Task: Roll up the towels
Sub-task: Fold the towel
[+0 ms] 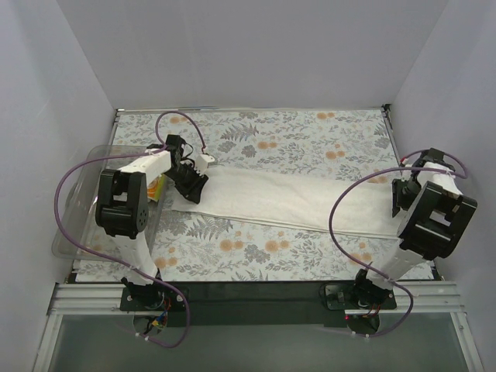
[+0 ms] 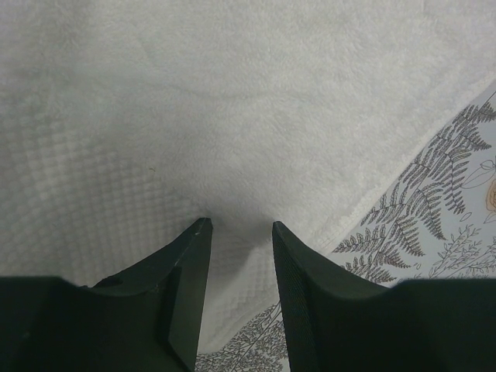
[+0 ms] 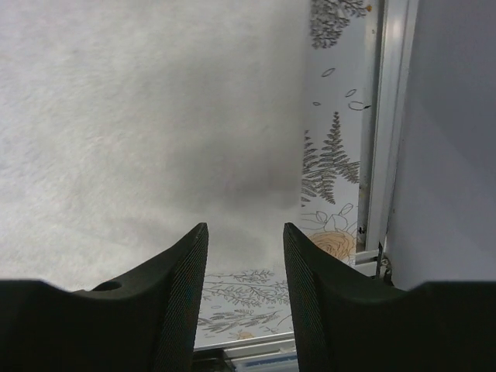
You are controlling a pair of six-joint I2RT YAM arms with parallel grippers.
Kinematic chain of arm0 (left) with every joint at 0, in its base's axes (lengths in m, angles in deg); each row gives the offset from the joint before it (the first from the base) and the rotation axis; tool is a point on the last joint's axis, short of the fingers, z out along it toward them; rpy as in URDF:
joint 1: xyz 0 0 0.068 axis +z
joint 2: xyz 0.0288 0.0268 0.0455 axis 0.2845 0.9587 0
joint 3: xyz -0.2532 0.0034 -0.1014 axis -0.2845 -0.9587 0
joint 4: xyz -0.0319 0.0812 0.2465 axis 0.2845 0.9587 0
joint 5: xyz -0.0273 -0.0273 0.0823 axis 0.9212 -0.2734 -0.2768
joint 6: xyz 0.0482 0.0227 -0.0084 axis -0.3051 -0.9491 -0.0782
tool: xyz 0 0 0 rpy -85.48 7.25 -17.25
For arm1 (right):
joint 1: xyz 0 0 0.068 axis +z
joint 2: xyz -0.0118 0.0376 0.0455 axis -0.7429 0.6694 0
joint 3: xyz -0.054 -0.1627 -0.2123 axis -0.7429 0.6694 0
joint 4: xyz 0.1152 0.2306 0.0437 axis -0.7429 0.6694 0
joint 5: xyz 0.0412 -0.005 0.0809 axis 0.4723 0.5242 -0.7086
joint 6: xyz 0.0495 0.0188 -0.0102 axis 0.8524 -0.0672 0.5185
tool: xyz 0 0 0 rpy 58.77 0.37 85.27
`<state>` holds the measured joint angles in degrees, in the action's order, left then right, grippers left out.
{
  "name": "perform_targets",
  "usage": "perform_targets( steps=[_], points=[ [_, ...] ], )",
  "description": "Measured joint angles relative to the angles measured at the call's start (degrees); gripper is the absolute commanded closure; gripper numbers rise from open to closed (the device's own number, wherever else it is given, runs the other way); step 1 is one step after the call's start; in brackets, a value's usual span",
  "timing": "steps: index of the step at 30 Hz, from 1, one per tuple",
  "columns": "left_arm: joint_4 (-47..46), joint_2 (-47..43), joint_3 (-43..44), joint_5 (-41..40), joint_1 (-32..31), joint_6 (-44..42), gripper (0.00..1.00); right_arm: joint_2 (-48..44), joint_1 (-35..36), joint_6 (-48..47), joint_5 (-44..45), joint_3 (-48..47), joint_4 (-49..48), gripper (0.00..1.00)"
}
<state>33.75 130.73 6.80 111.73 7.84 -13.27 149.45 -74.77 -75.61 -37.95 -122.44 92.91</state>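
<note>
I count one large white towel [image 1: 294, 203], lying flat as a long folded strip across the fern-patterned table covering [image 1: 271, 139], running from the left side toward the right edge. No print or lettering on it is large enough to read.

My left pincer [image 2: 240, 225] sits over the towel's left end. Its two black fingers stand partly apart with their tips down at the cloth, and nothing is caught between them. Through the gap I see the towel's waffle weave and, nearer to me, a sliver of the covering, so the towel's edge passes under that hand.

My right pincer [image 3: 244, 227] is at the towel's right end, also partly spread and holding nothing. The cloth's edge and the covering show between its two fingers, and one metal rail [image 3: 384, 116] runs just beside it on the right.

One small cloth printed orange and green [image 1: 157, 186] lies in the single clear tray [image 1: 77, 232] on the left, mostly hidden behind my left arm.
</note>
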Motion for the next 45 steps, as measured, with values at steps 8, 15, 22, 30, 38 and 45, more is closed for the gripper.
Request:
perform_targets(
  steps=[8, 15, 22, 30, 38, 45],
  points=[
    [0.8, 0.2, 0.5, 0.1, 0.0, 0.4, 0.64, 4.2, -2.6, 3.9, 0.0, -1.3, -3.0, 0.55],
    [1.2, 0.3, 1.2, 0.2, 0.0, 0.9, 0.64, 7.8, -3.3, 5.5, 0.0, -1.8, -4.8, 0.53],
    [1.5, 0.3, 1.7, 0.2, 0.0, 1.0, 0.64, 9.5, -4.7, 6.3, -3.1, -3.0, -3.8, 0.70],
    [2.0, 0.3, 2.1, 0.3, 0.0, 1.0, 0.64, 9.6, -5.7, 6.1, -7.9, -3.1, -2.8, 0.99],
    [2.3, 0.3, 2.1, 3.0, 0.0, 0.9, 0.42, 9.4, -6.1, 3.9, -5.7, -6.1, 0.5, 0.99],
    [1.4, -2.2, 2.1, 5.7, -0.1, 1.6, 0.02, 5.0, -6.4, 0.3, -3.7, -11.8, 3.7, 0.99]
  ],
)
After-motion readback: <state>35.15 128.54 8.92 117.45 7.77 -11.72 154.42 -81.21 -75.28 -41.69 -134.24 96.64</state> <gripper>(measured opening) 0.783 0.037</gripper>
